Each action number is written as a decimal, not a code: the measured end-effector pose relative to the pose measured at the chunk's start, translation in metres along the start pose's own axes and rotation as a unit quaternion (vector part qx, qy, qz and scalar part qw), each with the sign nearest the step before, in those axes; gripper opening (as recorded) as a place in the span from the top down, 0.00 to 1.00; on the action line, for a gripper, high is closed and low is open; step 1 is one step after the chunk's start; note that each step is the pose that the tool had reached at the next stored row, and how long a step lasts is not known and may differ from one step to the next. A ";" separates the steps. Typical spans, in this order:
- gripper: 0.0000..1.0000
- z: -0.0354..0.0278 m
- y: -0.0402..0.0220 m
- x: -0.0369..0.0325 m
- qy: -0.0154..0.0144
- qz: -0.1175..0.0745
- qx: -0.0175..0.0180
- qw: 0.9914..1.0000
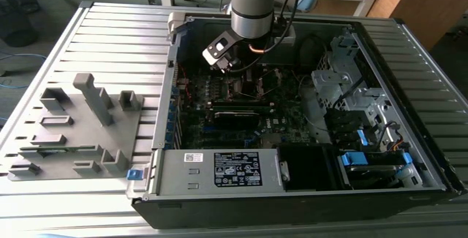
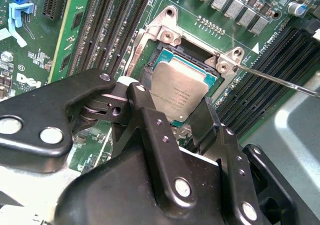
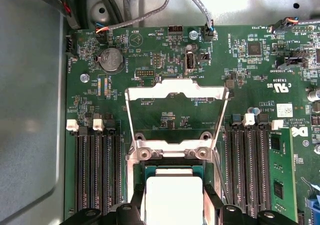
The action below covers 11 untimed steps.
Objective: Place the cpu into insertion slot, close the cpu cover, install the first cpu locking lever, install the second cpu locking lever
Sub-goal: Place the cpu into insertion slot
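Small flat cpu (image 2: 182, 92), silvery-grey face up, low over the insertion slot (image 2: 175, 46); cannot tell whether seated or just above it. Pinched on two opposite edges by the gripper (image 2: 175, 99) — black fingers (image 2: 144, 109) clenched against the chip on either side in both wrist views. Dark socket edge and silvery metal rim visible just past the chip.

Cpu cover (image 3: 176, 89), a thin silvery frame with a large square window, swung open and standing up from its hinge at the side of the slot away from the gripper, green board visible through the window. Thin metal locking lever (image 2: 280, 80) angled away from one corner of the socket frame.

Long black memory slots (image 3: 97, 170) in rows on both sides of the socket, with a round coin battery (image 3: 111, 60) farther out on the dark green circuit board (image 3: 240, 75).

In the exterior view, open computer case (image 1: 292, 210) lying flat on a slatted metal table (image 1: 117, 29), with the arm (image 1: 252, 7) reaching down into its far half. Labelled silvery power supply box (image 1: 219, 169) along the near edge, with blue tabs (image 1: 353, 158) toward the exterior view's right. Grey fixture block (image 1: 73, 123) with upright pegs on the table at the exterior view's left, beside the case — well apart from the arm.
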<state>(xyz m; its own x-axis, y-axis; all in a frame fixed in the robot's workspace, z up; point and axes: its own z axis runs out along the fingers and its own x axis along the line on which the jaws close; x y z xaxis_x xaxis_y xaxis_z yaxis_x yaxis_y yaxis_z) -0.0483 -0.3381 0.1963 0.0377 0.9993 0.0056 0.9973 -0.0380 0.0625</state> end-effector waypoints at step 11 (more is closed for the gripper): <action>0.46 0.0018 -0.0001 0.0000 0.000 0.000 0.000 1.000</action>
<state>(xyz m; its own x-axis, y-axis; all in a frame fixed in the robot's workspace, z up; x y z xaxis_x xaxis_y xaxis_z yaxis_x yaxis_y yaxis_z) -0.0482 -0.3381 0.1944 0.0376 0.9993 0.0056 0.9974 -0.0379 0.0618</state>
